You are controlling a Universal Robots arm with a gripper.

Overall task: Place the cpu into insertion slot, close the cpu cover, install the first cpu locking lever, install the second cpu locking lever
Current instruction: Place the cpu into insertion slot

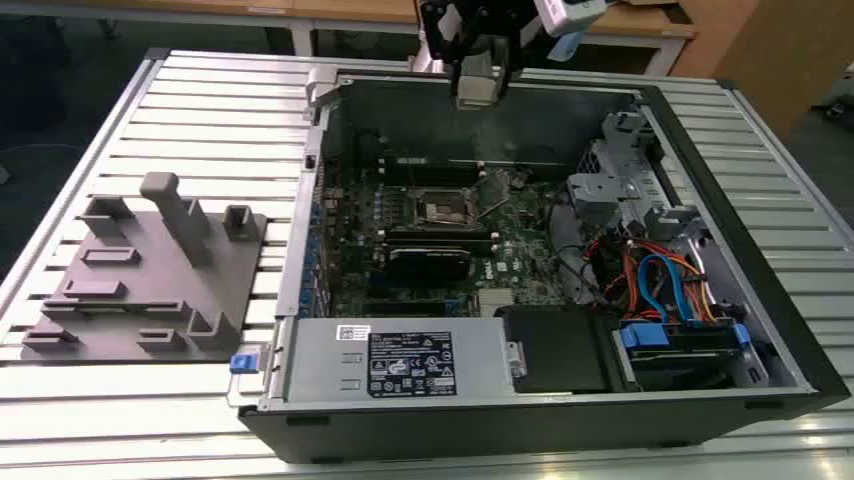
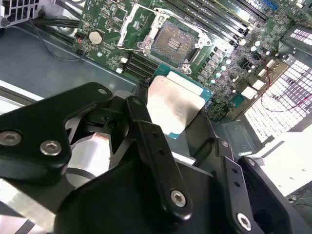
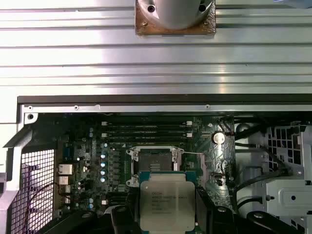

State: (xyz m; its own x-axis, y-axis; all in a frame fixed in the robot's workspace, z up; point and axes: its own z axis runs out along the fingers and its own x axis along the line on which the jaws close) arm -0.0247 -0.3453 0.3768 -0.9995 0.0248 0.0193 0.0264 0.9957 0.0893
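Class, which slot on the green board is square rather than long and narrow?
The insertion slot: square, silver-rimmed; the black slots beside it are long strips.

An open computer case (image 1: 534, 432) lies on a slatted metal table (image 1: 200, 110) beside a grey fixture block (image 1: 147, 285).

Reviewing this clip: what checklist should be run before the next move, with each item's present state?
1. cpu gripped by tool: ok, pinched at its edges.
2. insertion slot empty: ok, contacts bare.
3. cpu lined up over slot: not ok, tool hangs by the computer case rim, apart from it.
4. cpu orientation matched to slot: cannot tell.
5. cables clear of slot: ok, bundled toward the exterior view's right.
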